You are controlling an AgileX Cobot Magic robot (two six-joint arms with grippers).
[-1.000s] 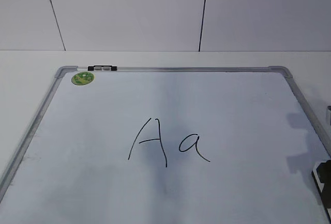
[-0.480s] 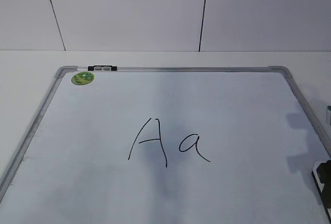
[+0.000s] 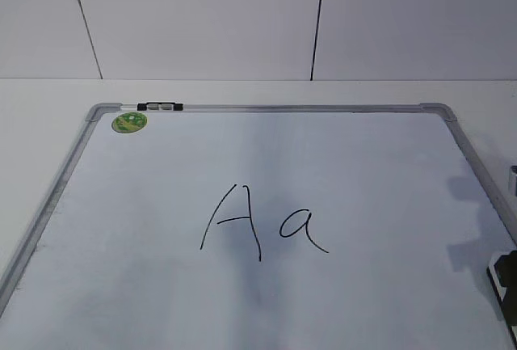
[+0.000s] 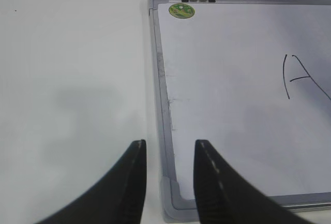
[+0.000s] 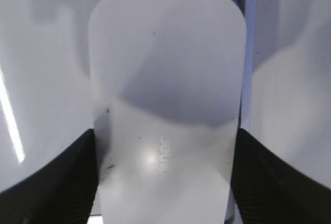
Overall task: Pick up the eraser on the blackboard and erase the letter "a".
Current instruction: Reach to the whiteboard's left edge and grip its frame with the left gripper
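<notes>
The blackboard is a white board in a silver-grey frame and lies flat on the white table. A capital "A" and the letter "a" are written side by side at its middle. In the right wrist view the white eraser lies lengthwise between my right gripper's black fingers, which press on both of its long sides. A dark part of that gripper shows at the right edge of the exterior view. My left gripper is open and empty above the board's near left corner.
A round green sticker and a black clip sit at the board's far left corner. White table surrounds the board. A white wall with dark seams stands behind.
</notes>
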